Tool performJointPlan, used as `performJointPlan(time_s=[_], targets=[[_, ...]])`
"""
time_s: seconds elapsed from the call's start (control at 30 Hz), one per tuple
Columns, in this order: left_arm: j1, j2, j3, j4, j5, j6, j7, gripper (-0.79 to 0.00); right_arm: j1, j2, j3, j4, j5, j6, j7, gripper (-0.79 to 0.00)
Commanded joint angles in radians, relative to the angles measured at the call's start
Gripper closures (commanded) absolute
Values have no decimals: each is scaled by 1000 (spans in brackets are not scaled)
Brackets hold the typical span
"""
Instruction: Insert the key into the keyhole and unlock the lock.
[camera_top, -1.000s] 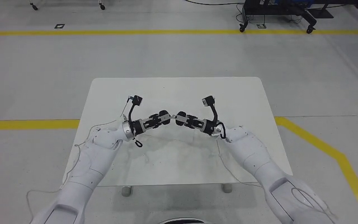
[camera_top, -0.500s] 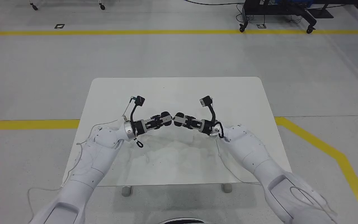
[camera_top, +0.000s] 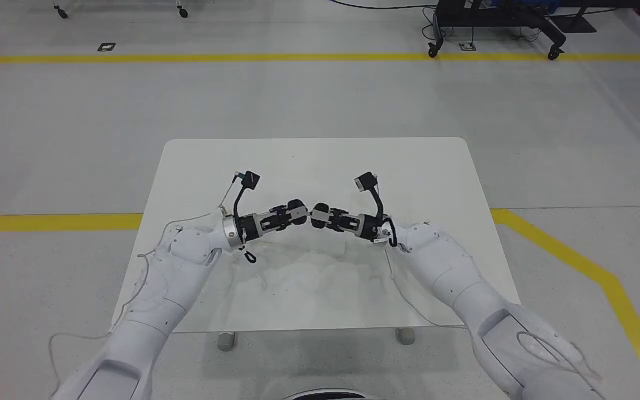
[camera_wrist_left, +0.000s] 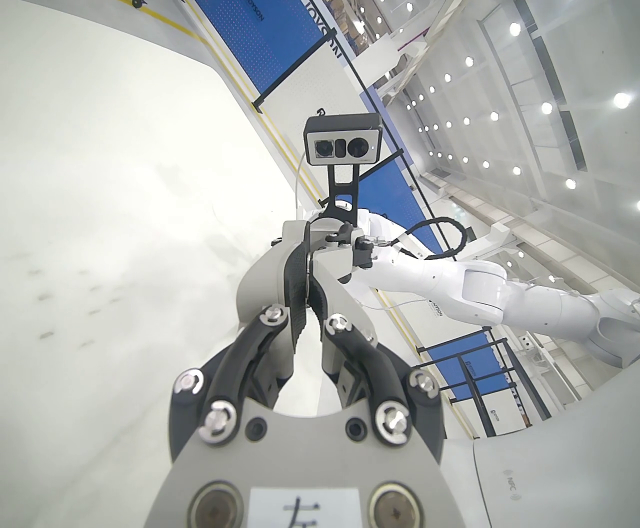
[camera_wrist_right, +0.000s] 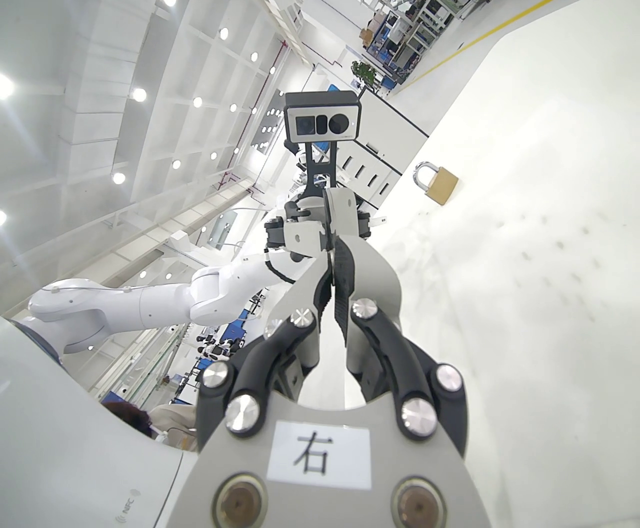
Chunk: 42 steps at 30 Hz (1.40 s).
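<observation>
I read both pressed together: left gripper (camera_wrist_left: 303, 267) from 8 o'clock and right gripper (camera_wrist_right: 334, 255) from 4 o'clock meet tip to tip above the table (camera_top: 420, 170), where the padlock (camera_wrist_right: 437, 182) stands upright, apart.

Left gripper (camera_wrist_left: 301, 250) and right gripper (camera_wrist_right: 332, 250), both closed, point tip to tip

Lock (camera_wrist_right: 436, 181): one small padlock, seen in the right wrist view.
Body (camera_wrist_right: 443, 186): brass-coloured, blocky and rectangular, with plain faces.
Shackle (camera_wrist_right: 423, 171): silver metal hoop, and both legs appear seated in the body, so it looks closed.
Pose: standing upright, turned at a slant.
Place: on the white table (camera_wrist_right: 525, 225), near its edge, with bare tabletop around it.
</observation>
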Motion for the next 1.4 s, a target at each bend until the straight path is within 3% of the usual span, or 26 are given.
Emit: performJointPlan(time_s=[0.0, 0.03, 0.27, 0.4, 0.53, 0.7, 0.8, 0.87, 1.0, 1.13, 1.2, 1.37], targets=[[0, 0, -1, 2, -1, 6, 11, -489, 2, 0, -6, -1, -4, 2, 2, 0], [0, 0, -1, 3, 1, 9, 15, -785, 3, 0, -9, -1, -5, 2, 2, 0], [5, 4, -20, -4, 1, 7, 55, -785, 6, 1, -18, 4, 6, -8, -8, 0], [38, 28, -95, -40, -26, -22, 43, -785, 4, 5, -15, 10, 23, -21, -21, 0], [135, 80, -260, -174, -9, -38, 8, -785, 4, 5, -15, 10, 23, -21, -21, 0], [326, 140, -502, -409, 48, 3, -50, -785, 4, 5, -15, 10, 23, -21, -21, 0], [434, 161, -611, -544, 248, 78, -39, -785, 4, 5, -15, 10, 23, -21, -21, 0], [493, 165, -642, -621, 456, 159, 17, -785, 4, 5, -15, 10, 23, -21, -21, 0], [563, 159, -587, -706, 797, 292, 151, -785, 4, 5, -15, 10, 23, -21, -21, 0], [554, 150, -493, -706, 986, 411, 203, -785, 4, 5, -15, 10, 23, -21, -21, 0], [534, 145, -447, -694, 1050, 470, 215, -785, 4, 5, -15, 10, 23, -21, -21, 0], [475, 131, -374, -649, 1090, 586, 224, -665, 4, 5, -15, 10, 23, -21, -21, 0]])
